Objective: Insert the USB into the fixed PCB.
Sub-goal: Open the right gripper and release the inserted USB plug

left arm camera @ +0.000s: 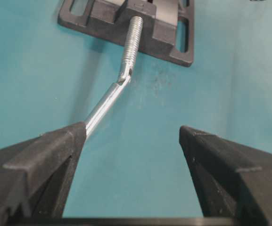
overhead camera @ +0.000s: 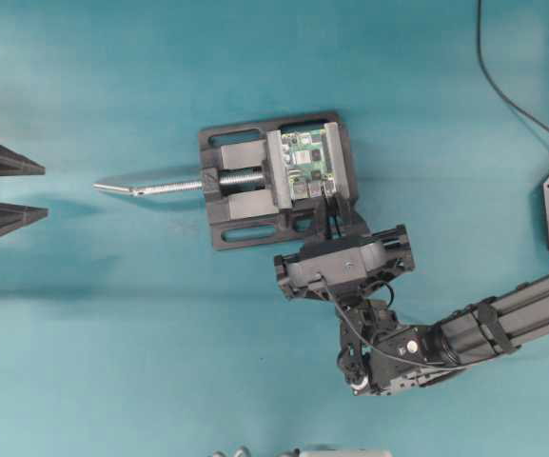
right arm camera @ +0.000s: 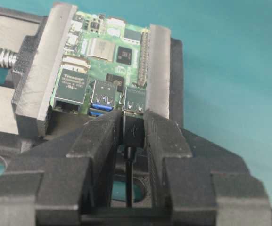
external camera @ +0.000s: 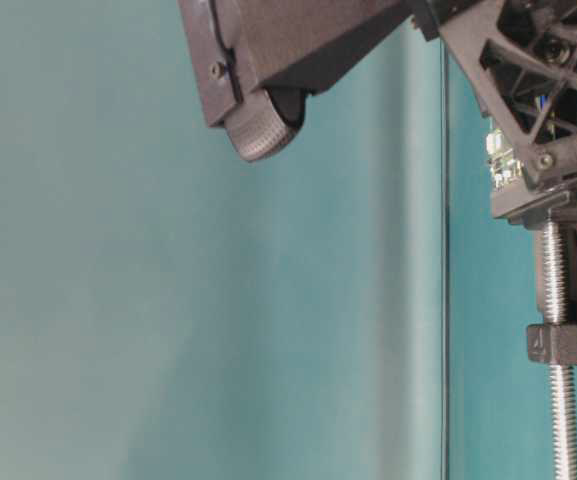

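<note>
USB plug at port mouth — right arm only
Right gripper (right arm camera: 133, 129) clamps the USB (right arm camera: 133, 128), long axis aimed straight into the fixed PCB (right arm camera: 105, 52); left gripper (left arm camera: 133, 141) gapes wide, well apart.

In the right wrist view the silver tip of the USB (right arm camera: 134, 128) is hidden where the plug meets the fixed PCB (right arm camera: 103, 52), so how far it sits in cannot be told. The vise (external camera: 566, 345) is cut by the table-level picture's right edge, its board barely visible.
</note>
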Robot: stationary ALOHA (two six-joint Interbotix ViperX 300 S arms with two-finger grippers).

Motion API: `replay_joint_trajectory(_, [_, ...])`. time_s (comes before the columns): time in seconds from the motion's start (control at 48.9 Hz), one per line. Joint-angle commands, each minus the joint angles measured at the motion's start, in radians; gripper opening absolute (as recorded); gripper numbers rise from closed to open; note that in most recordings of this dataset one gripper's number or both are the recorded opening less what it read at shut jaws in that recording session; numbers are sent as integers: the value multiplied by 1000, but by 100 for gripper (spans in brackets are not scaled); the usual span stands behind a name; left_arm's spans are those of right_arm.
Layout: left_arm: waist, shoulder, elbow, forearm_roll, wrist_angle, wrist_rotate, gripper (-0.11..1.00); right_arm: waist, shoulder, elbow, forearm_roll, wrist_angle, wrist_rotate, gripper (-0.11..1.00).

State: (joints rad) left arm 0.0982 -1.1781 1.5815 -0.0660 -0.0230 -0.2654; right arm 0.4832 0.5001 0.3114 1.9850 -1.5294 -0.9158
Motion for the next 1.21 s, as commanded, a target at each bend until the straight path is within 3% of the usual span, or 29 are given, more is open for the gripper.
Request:
replay_joint_trajectory(0.0, [2,15,-12,3,-8,-14,95,14,-37,-18,3,-2,-2,21])
replay_joint_trajectory(1.186, [2,15,-12,3,-8,-14,95,87,-37,-52,37,-3,0,27])
